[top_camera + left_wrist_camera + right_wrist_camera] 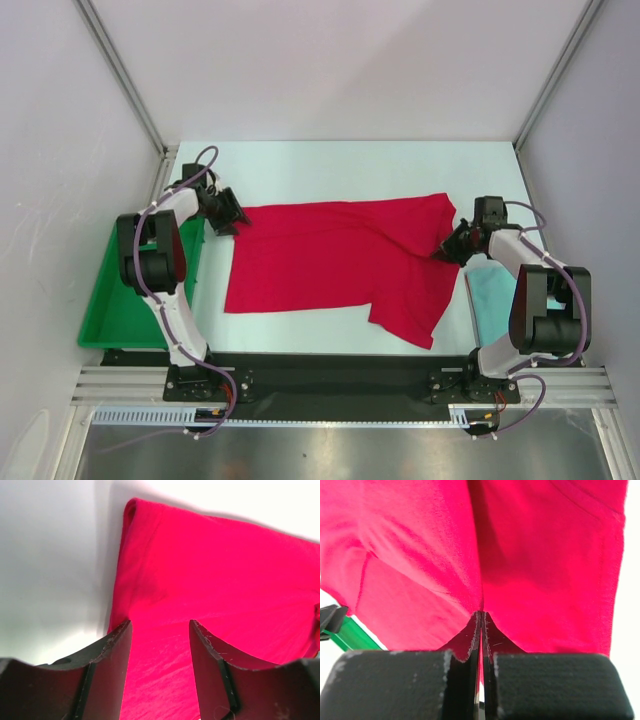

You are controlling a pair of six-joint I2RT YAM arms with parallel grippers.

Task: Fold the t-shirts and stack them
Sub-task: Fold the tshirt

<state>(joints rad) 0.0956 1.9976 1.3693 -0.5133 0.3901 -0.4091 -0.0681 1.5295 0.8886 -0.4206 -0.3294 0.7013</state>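
Red t-shirt (330,265) edge (in right fingers (469,641))

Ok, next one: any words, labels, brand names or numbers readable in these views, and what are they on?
No readable text in any view.
On the red t-shirt: nothing, plain cloth with no print or tag showing.
On the folded teal t-shirt: nothing, plain.
On the green tray: no label visible.
On the arm bases: any marking is too small to read.
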